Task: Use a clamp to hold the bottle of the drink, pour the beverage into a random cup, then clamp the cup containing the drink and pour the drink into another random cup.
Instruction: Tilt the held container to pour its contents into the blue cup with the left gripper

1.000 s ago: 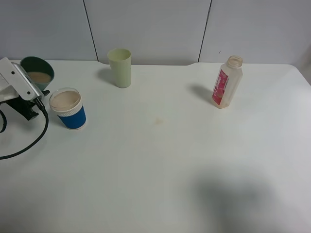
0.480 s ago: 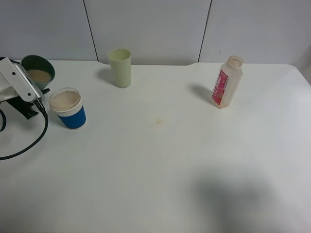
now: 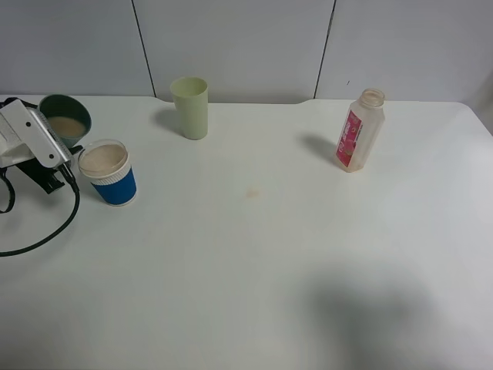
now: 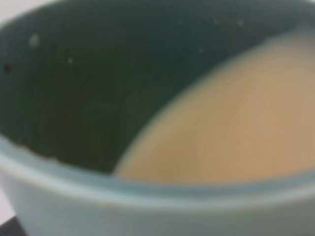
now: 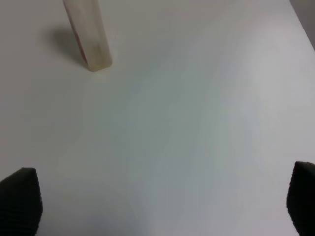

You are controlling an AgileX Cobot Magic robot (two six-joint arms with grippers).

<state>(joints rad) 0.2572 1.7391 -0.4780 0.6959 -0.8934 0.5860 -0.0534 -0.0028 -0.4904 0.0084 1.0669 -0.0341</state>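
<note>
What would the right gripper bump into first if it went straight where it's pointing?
The right gripper would probably meet only the bare white table. The bottle stands off to one side of that line, though depth is hard to judge.

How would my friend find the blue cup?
Go to the left end of the white table. Two cups there hold tan drink; the blue cup stands in front of the teal-green tumbler. Only it has a white ribbed band.

Left arm: you have it reaching in from the far left edge, wrist angled.
Left gripper [image 3: 52, 143]: closed around the tilted teal-green tumbler [image 3: 65, 123].
Right gripper [image 5: 160, 202]: your fingers [image 5: 19, 201] stand wide apart, holding nothing.
</note>
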